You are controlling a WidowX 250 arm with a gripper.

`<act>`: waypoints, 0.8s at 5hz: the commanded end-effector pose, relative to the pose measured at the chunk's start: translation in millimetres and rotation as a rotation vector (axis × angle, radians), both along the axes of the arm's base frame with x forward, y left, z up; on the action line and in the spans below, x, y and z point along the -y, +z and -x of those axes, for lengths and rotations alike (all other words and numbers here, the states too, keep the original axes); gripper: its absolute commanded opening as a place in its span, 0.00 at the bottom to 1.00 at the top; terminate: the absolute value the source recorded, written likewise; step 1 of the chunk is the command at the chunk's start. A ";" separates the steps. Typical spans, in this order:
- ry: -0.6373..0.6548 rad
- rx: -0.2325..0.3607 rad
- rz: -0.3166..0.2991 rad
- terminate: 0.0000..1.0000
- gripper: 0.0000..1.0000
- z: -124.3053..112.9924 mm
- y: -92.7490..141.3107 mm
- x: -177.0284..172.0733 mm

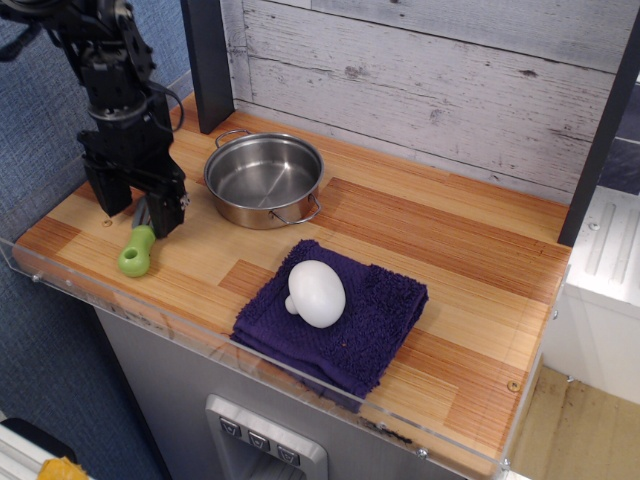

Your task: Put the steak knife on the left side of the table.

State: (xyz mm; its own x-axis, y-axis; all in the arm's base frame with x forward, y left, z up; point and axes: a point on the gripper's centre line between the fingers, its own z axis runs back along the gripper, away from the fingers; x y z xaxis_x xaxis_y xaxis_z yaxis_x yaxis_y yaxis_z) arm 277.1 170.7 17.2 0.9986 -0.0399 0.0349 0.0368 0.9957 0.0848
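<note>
Weathered grey plank wall behind a striped wooden table (420, 235) with a clear acrylic rim.

Toward nine o'clock on the tabletop lies the steak knife (137, 247), a toy spatula with a chunky lime-green handle; the handle end points toward seven o'clock and the grey head toward one o'clock, partly hidden under the gripper. The black gripper (137, 207) hangs just over that head, its jaws spread and released, one finger on each side, not closed on the tool. At eleven o'clock from the table's middle sits a steel pot (264, 180), just beside the gripper. At six o'clock a purple cloth (375, 320) carries a white mushroom (316, 292) resting on it.
</note>
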 end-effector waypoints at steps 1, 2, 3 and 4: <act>0.027 0.096 -0.011 0.00 1.00 3.3 90.0 7.0; 0.061 0.138 0.006 0.00 1.00 7.9 130.0 24.8; 0.117 0.104 0.010 0.00 1.00 6.3 137.6 40.4; 0.182 0.046 -0.025 0.00 1.00 9.4 134.3 58.3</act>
State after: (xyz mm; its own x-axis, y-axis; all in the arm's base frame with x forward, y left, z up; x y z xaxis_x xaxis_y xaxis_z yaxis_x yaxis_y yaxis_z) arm 265.4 108.9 136.6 0.9906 0.1335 0.0288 -0.1356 0.9866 0.0908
